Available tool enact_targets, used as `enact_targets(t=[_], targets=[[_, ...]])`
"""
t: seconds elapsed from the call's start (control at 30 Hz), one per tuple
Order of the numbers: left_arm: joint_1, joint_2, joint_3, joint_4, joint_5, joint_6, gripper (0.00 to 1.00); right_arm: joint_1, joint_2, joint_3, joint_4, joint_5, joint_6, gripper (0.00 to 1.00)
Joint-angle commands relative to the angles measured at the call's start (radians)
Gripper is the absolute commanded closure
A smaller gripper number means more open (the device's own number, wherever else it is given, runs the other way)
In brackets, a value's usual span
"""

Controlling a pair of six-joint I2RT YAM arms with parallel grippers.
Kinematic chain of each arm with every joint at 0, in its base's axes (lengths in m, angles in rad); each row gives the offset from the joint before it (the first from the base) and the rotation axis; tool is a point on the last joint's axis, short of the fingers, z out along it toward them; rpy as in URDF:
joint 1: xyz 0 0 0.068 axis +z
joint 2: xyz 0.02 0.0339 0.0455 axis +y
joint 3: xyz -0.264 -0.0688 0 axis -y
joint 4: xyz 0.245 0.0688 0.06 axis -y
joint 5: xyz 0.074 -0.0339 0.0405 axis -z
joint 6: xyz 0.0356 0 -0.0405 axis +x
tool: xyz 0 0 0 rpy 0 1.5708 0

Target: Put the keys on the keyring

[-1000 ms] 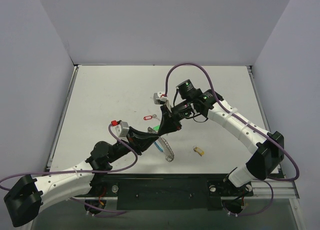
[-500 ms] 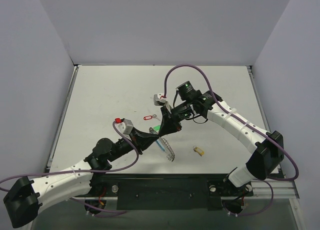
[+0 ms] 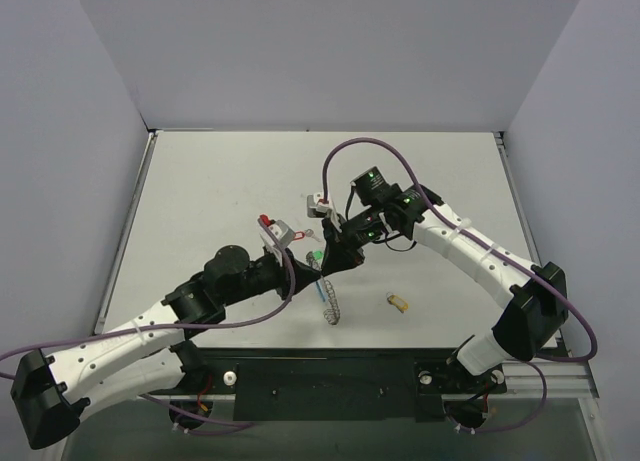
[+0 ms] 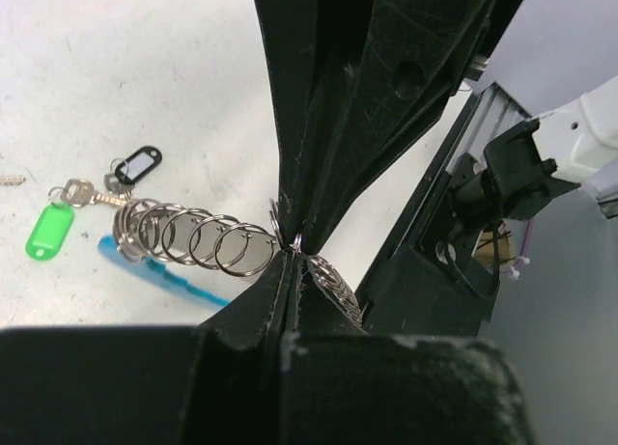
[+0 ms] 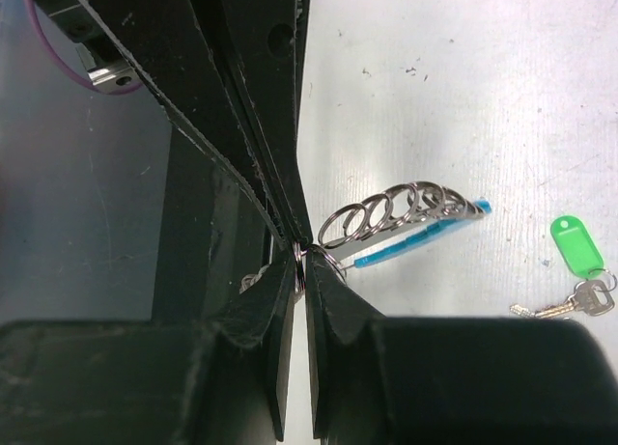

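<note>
The keyring (image 3: 331, 303) is a silvery wire coil with a blue segment (image 3: 321, 290), lying just below both grippers. My left gripper (image 3: 308, 272) and right gripper (image 3: 328, 264) meet tip to tip over its upper end, each shut on a coil loop. In the left wrist view the left gripper (image 4: 293, 255) pinches the coil (image 4: 193, 237); the green-tagged key (image 4: 43, 231) and black-tagged key (image 4: 135, 165) lie at the coil's far end. In the right wrist view the right gripper (image 5: 301, 262) pinches the coil (image 5: 401, 208), with the green tag (image 5: 577, 247) beyond. The yellow-tagged key (image 3: 398, 302) lies apart at the right. The red-tagged key lies just above the coil.
The table's near edge and black base rail (image 3: 330, 381) lie just below the keyring. A purple cable (image 3: 345, 151) loops above the right arm. The table's white surface (image 3: 220, 181) extends to the far left.
My left arm has turned its gripper, keeping it at the right gripper's tips. The keyring has bunched up and turned more upright beneath them. The right gripper has barely moved.
</note>
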Motion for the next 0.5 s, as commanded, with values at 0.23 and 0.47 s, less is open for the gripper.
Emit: enact_targets(t=[0.23, 0.47], targets=[[0.047, 0.073, 0.212, -0.198, 0.106, 0.039, 1.0, 0.064, -0.018, 0.008, -0.083, -0.021, -0.078, 0.96], [0.061, 0.098, 0.243, -0.206, 0.132, 0.037, 1.0, 0.081, -0.013, 0.011, -0.089, -0.019, -0.077, 1.0]])
